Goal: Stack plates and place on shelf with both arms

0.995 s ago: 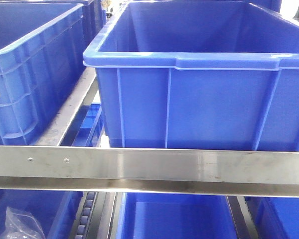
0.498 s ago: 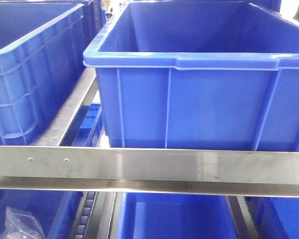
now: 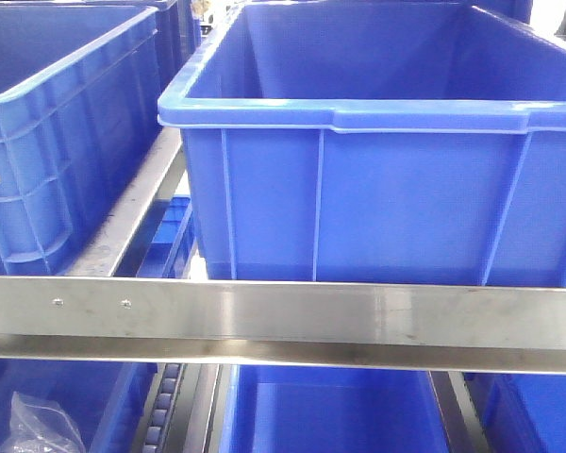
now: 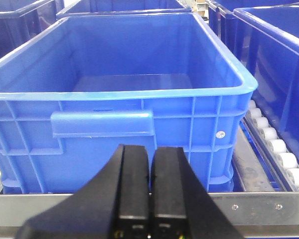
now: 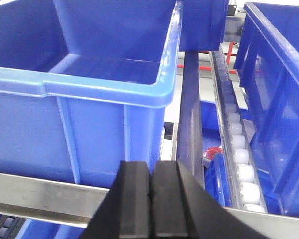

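Steel shelf rail [image 3: 283, 316] is sitting right below both closed, empty pincers [image 4: 149, 172] [image 5: 152, 186], no plates showing, so advancing risks clipping it or the blue crate [image 3: 377, 160] above it.

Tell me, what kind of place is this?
Probably a warehouse or factory storeroom: large blue plastic crates sit on a brushed stainless-steel rack, with rows of white plastic rollers alongside for sliding them.
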